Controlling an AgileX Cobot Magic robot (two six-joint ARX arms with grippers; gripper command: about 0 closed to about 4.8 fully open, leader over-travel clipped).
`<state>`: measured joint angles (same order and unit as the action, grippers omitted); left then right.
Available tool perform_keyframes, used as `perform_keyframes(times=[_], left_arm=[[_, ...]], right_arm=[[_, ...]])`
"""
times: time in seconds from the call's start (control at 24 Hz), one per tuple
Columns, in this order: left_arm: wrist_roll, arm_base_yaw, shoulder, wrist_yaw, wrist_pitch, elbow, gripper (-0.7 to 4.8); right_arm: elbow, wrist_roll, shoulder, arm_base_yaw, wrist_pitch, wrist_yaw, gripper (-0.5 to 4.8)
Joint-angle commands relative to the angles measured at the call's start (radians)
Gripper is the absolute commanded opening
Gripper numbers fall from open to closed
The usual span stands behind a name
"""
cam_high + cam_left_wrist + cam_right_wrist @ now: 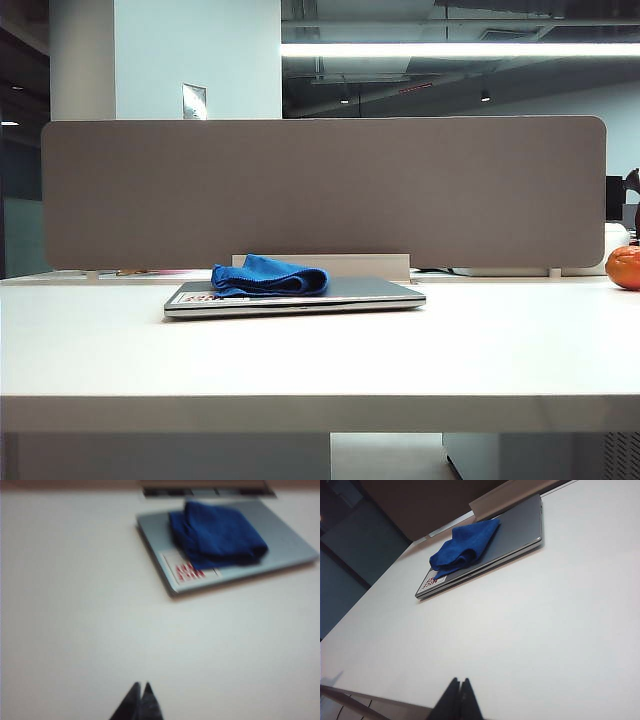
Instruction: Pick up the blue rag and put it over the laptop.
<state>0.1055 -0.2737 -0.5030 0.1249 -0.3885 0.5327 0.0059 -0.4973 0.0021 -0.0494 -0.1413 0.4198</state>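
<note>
Left gripper (pixel 141 690): we found its fingertips pressed together with nothing between them, hanging above bare table (pixel 75 605), well apart from the laptop. It was absent from the exterior view.

Sticker (pixel 187 570): white with red marks, at the laptop's left front corner; the rag's edge lay partly over it.

Rag (pixel 268 277): we found it rumpled and folded on the left part of the lid, wholly on the laptop, touching nothing else.

Laptop (pixel 370 292): shut, flat on the table ahead of the grey divider (pixel 320 190); its right half lay bare.

Right gripper (pixel 459 692): tips met, empty, low over the near table, far from the laptop; also outside the exterior view.

Step in hand: we judged the placing done and the left arm clearing off. We would lift away without snagging the cloth; spreading it rightward would cover more lid.

Hard to make out: the left wrist view was blurred, so the stitching was lost. Both grippers showed only their tips. An orange object (pixel 624 267) was cut by the right edge.
</note>
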Motion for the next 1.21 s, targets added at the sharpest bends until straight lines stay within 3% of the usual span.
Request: perform_keyframes(times=[0.04,0.17,0.29,1.0,1.21], left_arm=[[0.008,0.044,0.038,-0.015,0.095,-0.064,-0.06],[0.008,0.087,0.109,-0.08,0.204,-0.202,-0.06],[0.011,0.095,0.153,-0.116,0.22,-0.259,-0.06],[0.011,0.146,0.372,-0.103,0.286,-0.435,-0.06],[0.013,0.234,0.435,-0.115,0.286,-0.465,-0.06]], right_arm=[[-0.005,0.004,-0.002,0.001,0.011,-0.002,0.0],[-0.005,0.004,-0.002,0.001,0.011,-0.002,-0.01],[-0.005,0.004,-0.002,0.001,0.011,-0.002,0.0],[-0.005,0.004,-0.002,0.001,0.011,-0.002,0.0],[-0.005,0.004,-0.002,0.001,0.011,-0.002,0.0]])
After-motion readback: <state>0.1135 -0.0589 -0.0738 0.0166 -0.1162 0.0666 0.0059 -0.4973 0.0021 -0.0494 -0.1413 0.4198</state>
